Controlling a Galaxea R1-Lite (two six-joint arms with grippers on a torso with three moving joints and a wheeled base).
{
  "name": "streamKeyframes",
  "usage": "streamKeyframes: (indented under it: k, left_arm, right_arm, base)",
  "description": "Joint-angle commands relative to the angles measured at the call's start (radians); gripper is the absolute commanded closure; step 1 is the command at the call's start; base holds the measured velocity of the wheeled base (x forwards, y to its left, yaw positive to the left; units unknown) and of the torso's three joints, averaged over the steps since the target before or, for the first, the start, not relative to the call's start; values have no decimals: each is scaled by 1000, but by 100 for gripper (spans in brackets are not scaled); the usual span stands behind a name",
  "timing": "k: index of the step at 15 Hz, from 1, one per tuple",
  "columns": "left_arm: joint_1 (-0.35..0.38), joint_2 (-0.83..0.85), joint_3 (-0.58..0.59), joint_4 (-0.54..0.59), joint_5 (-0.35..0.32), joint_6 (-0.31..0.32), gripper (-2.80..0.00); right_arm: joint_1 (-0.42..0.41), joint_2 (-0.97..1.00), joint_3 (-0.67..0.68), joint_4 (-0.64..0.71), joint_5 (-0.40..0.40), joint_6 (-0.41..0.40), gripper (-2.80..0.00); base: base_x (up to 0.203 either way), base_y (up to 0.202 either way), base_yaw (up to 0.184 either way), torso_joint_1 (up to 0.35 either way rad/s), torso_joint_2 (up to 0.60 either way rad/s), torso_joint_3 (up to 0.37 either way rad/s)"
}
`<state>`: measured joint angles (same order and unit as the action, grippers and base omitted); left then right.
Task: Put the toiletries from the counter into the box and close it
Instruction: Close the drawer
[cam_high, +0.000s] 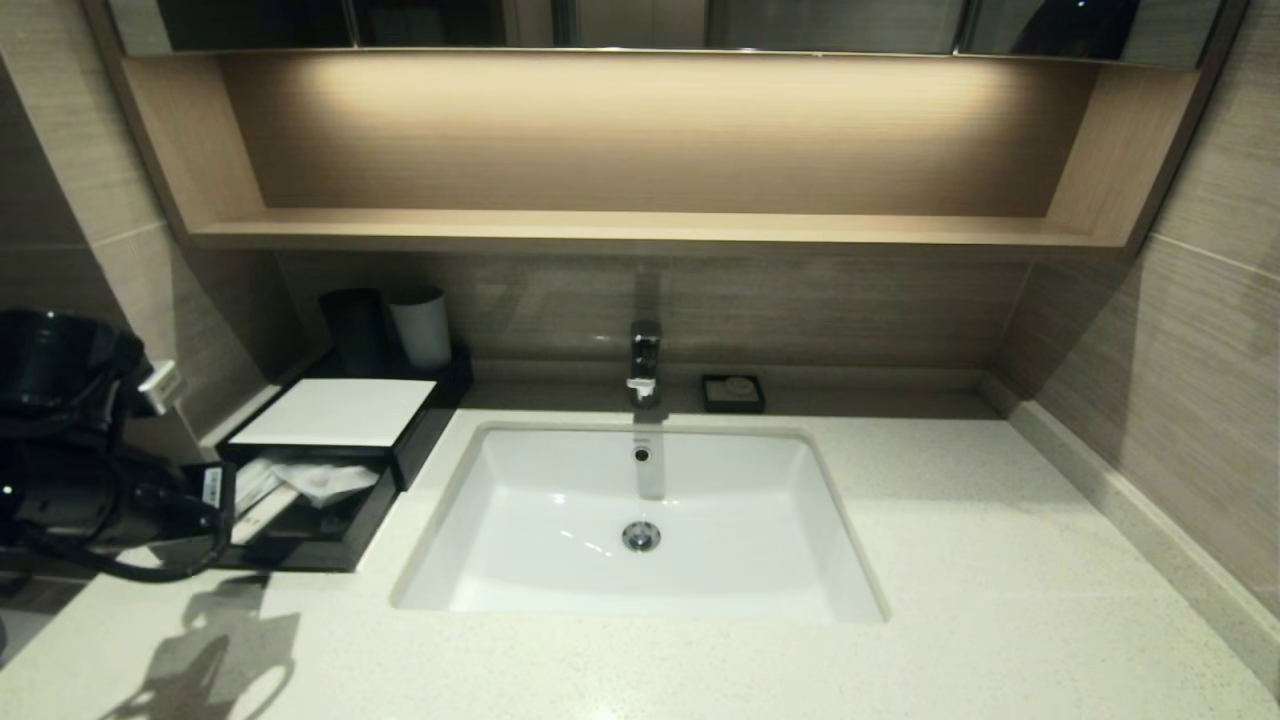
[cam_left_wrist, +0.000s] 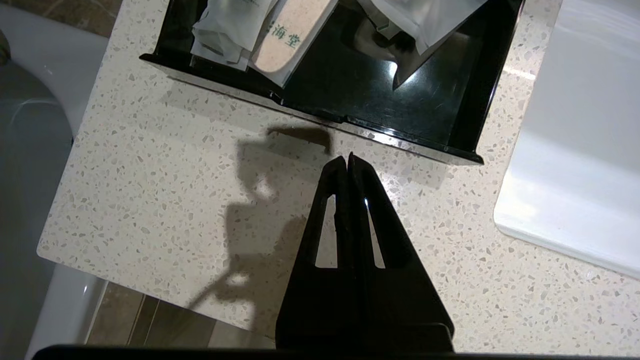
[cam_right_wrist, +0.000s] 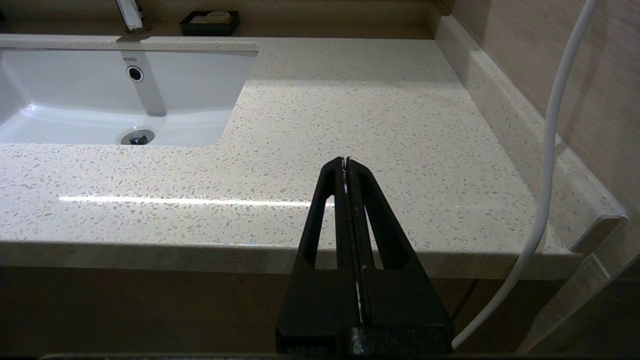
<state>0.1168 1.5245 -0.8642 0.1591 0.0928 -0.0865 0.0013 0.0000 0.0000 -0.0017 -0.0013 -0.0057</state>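
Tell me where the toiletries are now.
In the head view, the toiletries lie in the box's open drawer, on the counter left of the sink.

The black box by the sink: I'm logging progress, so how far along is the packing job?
Done, it seems: clear plastic-wrapped packets lie inside the pulled-out drawer of the low black box with the white top panel, and no packets show on the speckled off-white counter. In hand: the left gripper, jaws shut and empty, sits just outside the drawer front. Left: pushing the drawer shut. The right gripper is off at the counter's front edge.
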Motion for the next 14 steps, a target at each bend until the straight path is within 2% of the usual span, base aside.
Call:
streamKeyframes:
  k: [1,8,14]
  left_arm:
    - [1,20,16,0,1,2,0]
    - [25,171,-2,-4,2,5,0]
    - [47,203,-10,0,8,17,0]
  right_arm:
    - [0,0,2,0,0,1,0]
    - [0,0,2,0,0,1,0]
    - [0,0,2,0,0,0,0]
  base:
    - [0,0,0,0,0,0]
    - [0,0,0,0,0,0]
    - [0,0,0,0,0,0]
